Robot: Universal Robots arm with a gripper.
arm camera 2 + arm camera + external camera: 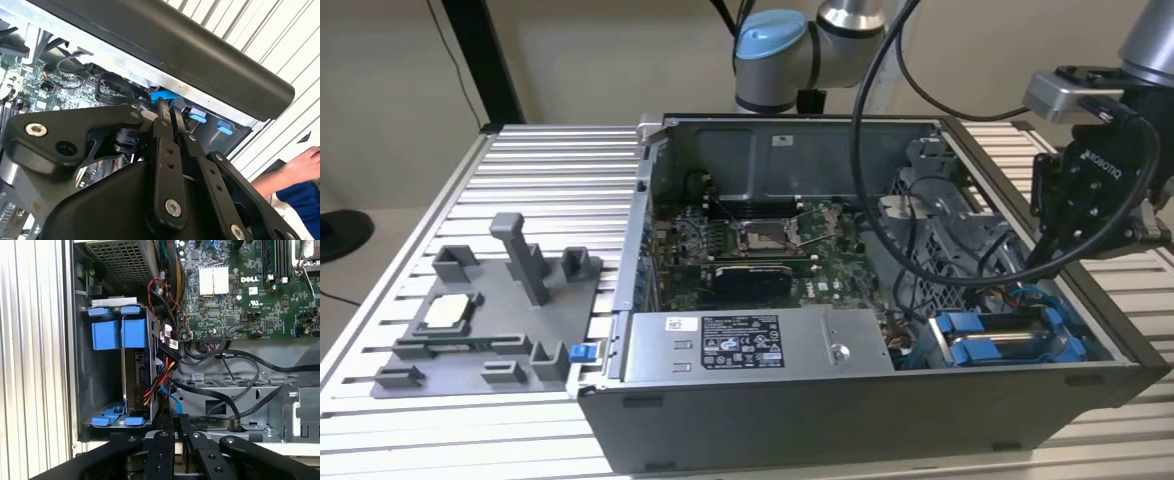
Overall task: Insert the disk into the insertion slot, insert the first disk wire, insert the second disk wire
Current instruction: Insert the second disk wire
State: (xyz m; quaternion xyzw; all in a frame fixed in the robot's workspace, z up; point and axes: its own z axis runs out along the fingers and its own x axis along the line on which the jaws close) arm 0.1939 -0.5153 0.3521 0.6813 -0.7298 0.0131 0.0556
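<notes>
The disk (134,374) stands edge-on in the insertion slot (120,334), between its bright blue rails and clips; the slot (1001,338) sits at the case's front corner on the exterior view's right. A red, yellow and black wire bundle (162,371) reaches the disk's end. A thin blue wire (170,397) runs from the disk's end to my gripper (175,419), whose fingers are pressed together on it. My gripper (1047,262) hangs just above the slot. In the second wrist view the gripper (170,107) points at a blue clip (161,95).
The open computer case (854,440) lies on a ribbed metal table (547,180), with the motherboard (761,245) and a labelled grey power-supply box (747,345) inside. A grey fixture (494,310) stands on the exterior view's left. A person's hand (300,162) rests beside the case.
</notes>
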